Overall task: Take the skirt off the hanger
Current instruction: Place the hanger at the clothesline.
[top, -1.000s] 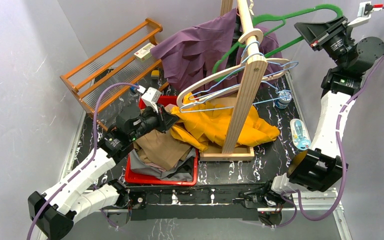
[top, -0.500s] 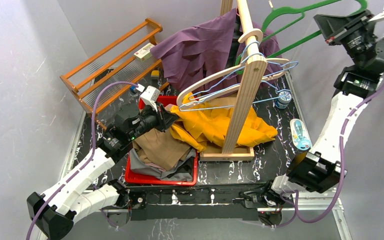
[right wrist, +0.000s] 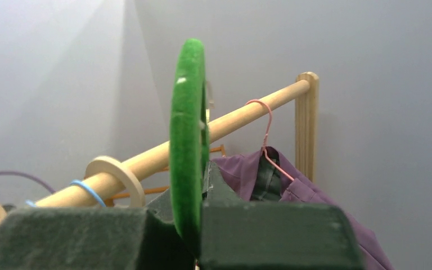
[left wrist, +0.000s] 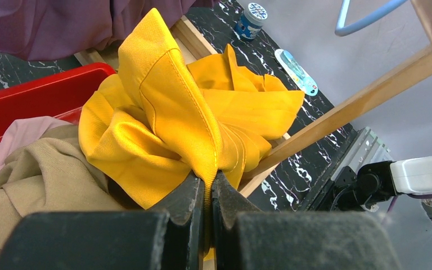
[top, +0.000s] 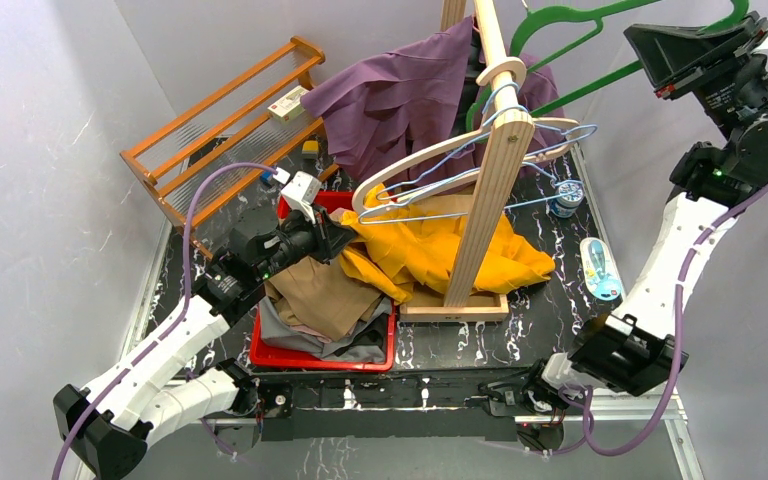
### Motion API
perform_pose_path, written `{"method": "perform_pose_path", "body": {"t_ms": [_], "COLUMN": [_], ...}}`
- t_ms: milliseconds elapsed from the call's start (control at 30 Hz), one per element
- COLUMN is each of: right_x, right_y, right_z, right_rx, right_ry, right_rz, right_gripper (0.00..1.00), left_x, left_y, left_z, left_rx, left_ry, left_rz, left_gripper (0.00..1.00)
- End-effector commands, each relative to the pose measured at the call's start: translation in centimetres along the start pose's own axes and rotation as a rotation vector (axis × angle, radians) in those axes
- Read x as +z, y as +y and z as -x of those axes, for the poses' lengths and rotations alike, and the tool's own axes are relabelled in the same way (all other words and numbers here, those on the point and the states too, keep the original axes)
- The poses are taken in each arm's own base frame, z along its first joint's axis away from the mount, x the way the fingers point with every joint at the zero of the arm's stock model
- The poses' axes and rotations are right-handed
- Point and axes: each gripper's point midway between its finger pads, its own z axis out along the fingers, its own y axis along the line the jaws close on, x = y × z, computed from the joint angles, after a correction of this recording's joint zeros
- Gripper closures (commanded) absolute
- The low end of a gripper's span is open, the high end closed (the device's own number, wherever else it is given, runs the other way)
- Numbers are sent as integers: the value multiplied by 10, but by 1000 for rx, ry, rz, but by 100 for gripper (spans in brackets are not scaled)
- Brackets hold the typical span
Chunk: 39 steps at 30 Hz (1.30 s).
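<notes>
The yellow skirt point(top: 430, 250) lies crumpled over the foot of the wooden rack and the rim of the red bin. My left gripper point(top: 338, 236) is at the skirt's left end, shut on a fold. In the left wrist view that fold of the skirt point(left wrist: 163, 112) is pinched between the jaws of the left gripper point(left wrist: 209, 181). High at the back right, my right gripper point(top: 662, 52) is shut on the bare green hanger point(top: 600, 78), well apart from the skirt. The hanger point(right wrist: 188, 112) stands edge-on in the right gripper point(right wrist: 196, 183).
A wooden rack post point(top: 490, 180) slants across the middle and carries a wooden hanger point(top: 410, 170) and blue wire hangers. A purple garment point(top: 390, 90) hangs behind it. The red bin point(top: 325, 357) holds tan clothes point(top: 320, 295). A wooden shelf point(top: 220, 120) stands back left, a tin point(top: 566, 197) to the right.
My right arm has lifted the green hanger up and to the right, away from the rack. The left gripper has kept its hold on the skirt and barely moved.
</notes>
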Motion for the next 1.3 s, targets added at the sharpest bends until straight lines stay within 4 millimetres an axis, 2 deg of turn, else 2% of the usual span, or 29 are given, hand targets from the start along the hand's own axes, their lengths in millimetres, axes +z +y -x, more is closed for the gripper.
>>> {"method": "perform_pose_path", "body": {"t_ms": [0, 67, 200, 367, 567, 667, 733, 900, 1000, 1067, 1167, 1267], "right_x": [-6, -10, -15, -16, -20, -25, -29, -48, -60, -69, -83, -97], "right_y": [39, 42, 31, 30, -8, -37, -59, -121, -146, -158, -170, -177], "right_z": [-6, -14, -31, -38, -61, -77, -87, -119, -143, -154, -166, -179], "right_rx": [-92, -70, -32, 9, 96, 156, 198, 315, 430, 448, 498, 533], "right_ry": [65, 95, 146, 162, 205, 201, 194, 177, 198, 212, 226, 276], "right_rz": [172, 199, 189, 200, 87, -19, -111, -385, -490, -560, -683, -779], "right_gripper": [100, 100, 100, 100, 99, 72, 59, 34, 29, 22, 6, 2], "left_x": [-10, -9, -6, -5, -7, -9, -12, -26, -32, -37, -46, -62], "left_y": [-19, -20, -22, -23, -22, -22, -21, -19, -16, -14, -6, 1], "left_z": [46, 46, 46, 48, 48, 51, 55, 67, 72, 76, 84, 104], "left_rx": [32, 30, 31, 29, 27, 26, 26, 41, 41, 42, 41, 53], "left_ry": [-131, -132, -123, -123, -127, -136, -146, -189, -209, -224, -254, -301], "left_rz": [-56, -61, -74, -77, -72, -63, -46, -11, 13, 38, 96, 179], "left_gripper": [100, 100, 100, 100, 100, 100, 100, 100, 100, 100, 100, 100]}}
